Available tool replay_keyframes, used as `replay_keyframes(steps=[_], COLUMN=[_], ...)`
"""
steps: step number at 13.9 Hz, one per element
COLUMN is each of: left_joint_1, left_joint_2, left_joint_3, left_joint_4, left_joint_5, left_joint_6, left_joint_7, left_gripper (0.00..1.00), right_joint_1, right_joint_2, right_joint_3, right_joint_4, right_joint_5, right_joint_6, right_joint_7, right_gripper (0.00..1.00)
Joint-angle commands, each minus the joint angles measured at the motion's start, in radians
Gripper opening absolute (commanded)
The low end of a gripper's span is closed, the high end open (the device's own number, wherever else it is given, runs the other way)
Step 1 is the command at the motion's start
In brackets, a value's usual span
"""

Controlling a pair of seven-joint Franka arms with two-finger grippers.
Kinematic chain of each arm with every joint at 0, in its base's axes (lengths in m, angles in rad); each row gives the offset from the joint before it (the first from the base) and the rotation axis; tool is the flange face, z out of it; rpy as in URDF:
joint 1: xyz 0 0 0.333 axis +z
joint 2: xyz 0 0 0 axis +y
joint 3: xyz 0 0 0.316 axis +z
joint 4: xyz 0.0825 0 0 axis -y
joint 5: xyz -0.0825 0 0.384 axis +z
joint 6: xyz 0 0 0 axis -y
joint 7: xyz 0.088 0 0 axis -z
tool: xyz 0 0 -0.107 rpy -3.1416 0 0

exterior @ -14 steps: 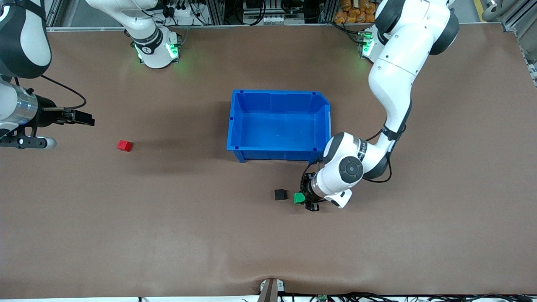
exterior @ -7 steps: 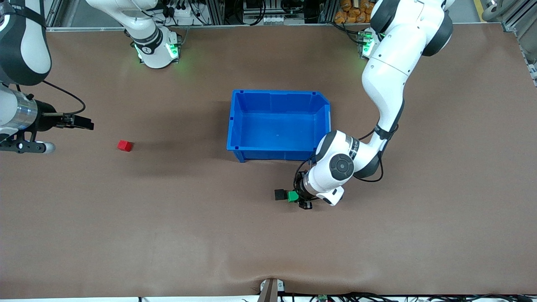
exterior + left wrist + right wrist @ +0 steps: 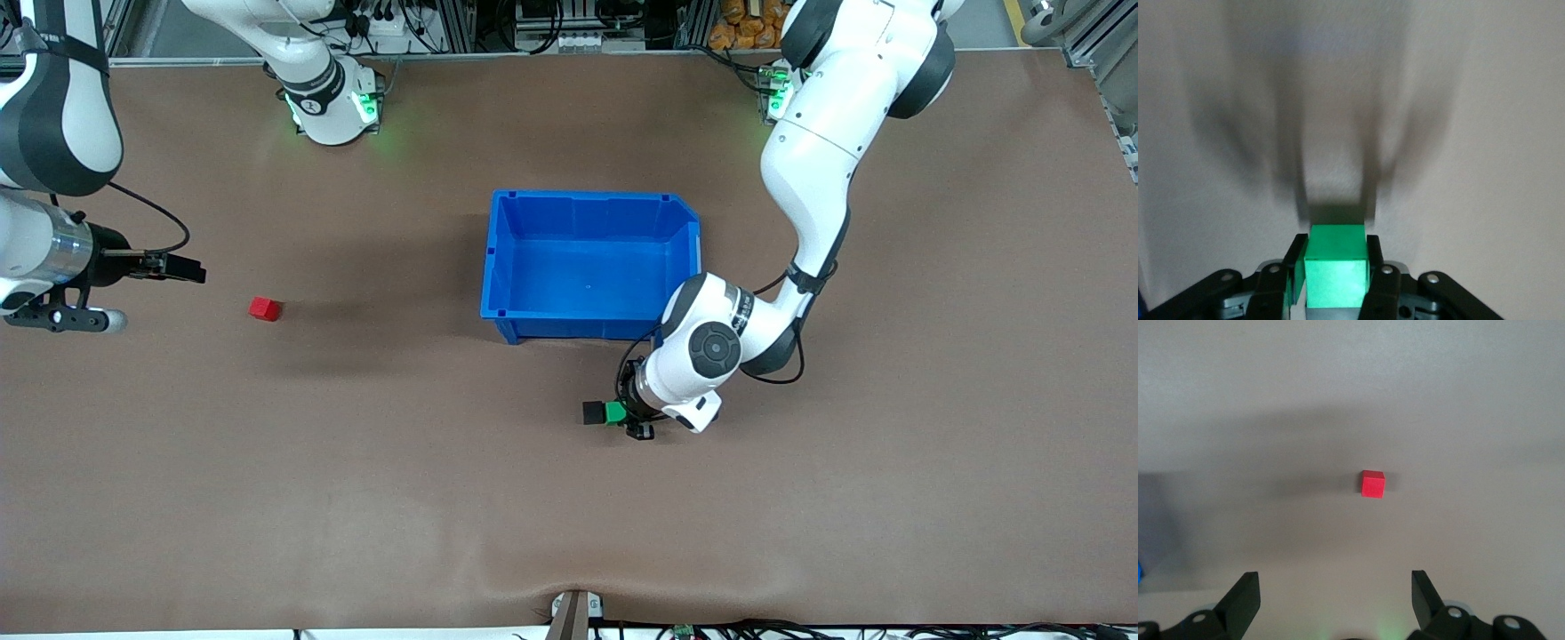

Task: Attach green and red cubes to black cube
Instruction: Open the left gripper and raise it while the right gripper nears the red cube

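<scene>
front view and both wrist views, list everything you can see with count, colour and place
green cube: one, bright green, held by the left end effector, against the black cube
black cube: one, matte black, on the table, nearer the front camera than the blue bin
red cube: one, bright red, alone on the table toward the right arm's end
blue bin: one, blue, mid-table
table: one, brown
left end effector: shut on the green cube
right end effector: open, in the air near the red cube, coming down slowly
</scene>
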Motion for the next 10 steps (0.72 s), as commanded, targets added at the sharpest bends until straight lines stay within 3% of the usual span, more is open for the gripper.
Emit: replay_keyframes(steps=[1, 3, 5, 6, 7, 10], left_joint_1=[-0.043, -0.052, -0.044, -0.041, -0.038, -0.015], left_joint_2=[0.042, 0.040, 0.031, 0.025, 0.020, -0.029], left_joint_3=[0.033, 0.038, 0.038, 0.038, 0.036, 0.033], left_joint_4=[0.038, 0.038, 0.037, 0.037, 0.037, 0.037], left_joint_5=[-0.017, -0.014, -0.011, -0.006, -0.002, -0.002], left_joint_6=[-0.009, -0.009, -0.013, -0.014, -0.020, -0.075], left_joint_7=[0.008, 0.014, 0.016, 0.017, 0.035, 0.095], left_gripper=[0.03, 0.09, 0.24, 0.47, 0.99, 1.00], right_joint_1=[-0.018, -0.017, -0.017, -0.017, -0.017, -0.019], right_joint_2=[-0.010, -0.004, 0.004, 0.004, 0.004, 0.004], right_joint_3=[0.011, 0.011, 0.011, 0.011, 0.011, 0.011], right_joint_4=[-0.014, -0.016, -0.022, -0.029, -0.043, -0.063], right_joint_5=[-0.017, -0.017, -0.017, -0.017, -0.016, -0.016], right_joint_6=[0.013, 0.018, 0.027, 0.039, 0.051, 0.077], right_joint_7=[0.011, 0.011, 0.011, 0.011, 0.011, 0.013], right_gripper=[1.00, 1.00, 1.00, 1.00, 1.00, 1.00])
